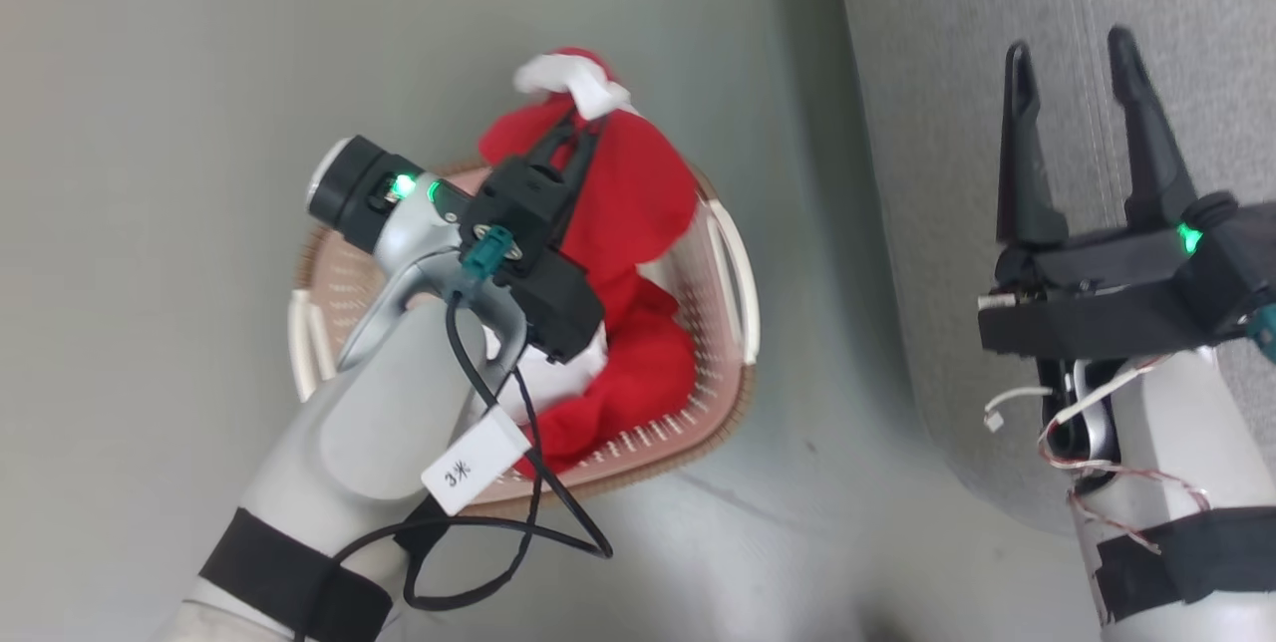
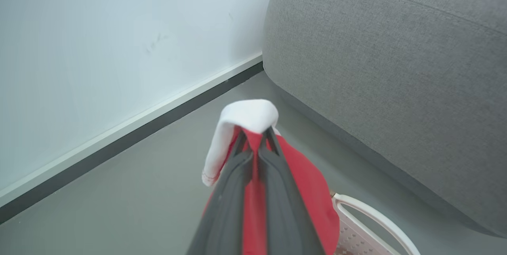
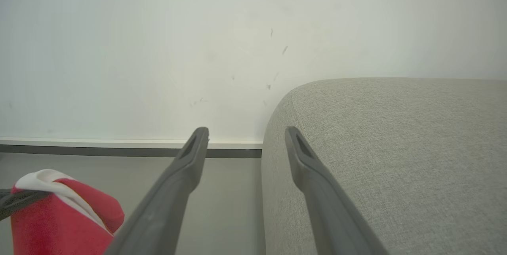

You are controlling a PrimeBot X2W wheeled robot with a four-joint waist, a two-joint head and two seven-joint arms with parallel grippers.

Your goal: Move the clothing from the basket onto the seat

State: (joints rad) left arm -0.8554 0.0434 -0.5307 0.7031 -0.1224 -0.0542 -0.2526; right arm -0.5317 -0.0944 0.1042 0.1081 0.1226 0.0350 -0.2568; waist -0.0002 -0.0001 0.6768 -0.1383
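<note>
Floor: smooth grey-green, meeting a pale wall along a white-and-dark skirting.

The seat: light-grey fabric with a rounded edge, filling the 3 o'clock side of the head view.

The basket: stands on the floor at 9 o'clock of the seat. It is near the seat but apart from it, with a strip of floor between. Cream perforated wall, brown rim, white handle on each side.

Left gripper: over the basket, pointing toward 1 o'clock in the head view. Its jaws are pressed together on the clothing. In the left wrist view red cloth sits between the two dark fingers, and a white trim folds over their tips. The pinched part stands up above the rim at the basket's 12 o'clock. From there the fabric runs down to the rest of the red and white heap, which lies inside the basket toward 5 o'clock. A paper tag hangs from the left forearm.

Right gripper: at 3 o'clock of the head view, above the seat's edge, pointing to 12 o'clock. Its jaws are spread wide, and wall, skirting and the seat's corner show through the gap in the right wrist view. That view has the seat at 3 o'clock and the lifted clothing at 8 o'clock.
</note>
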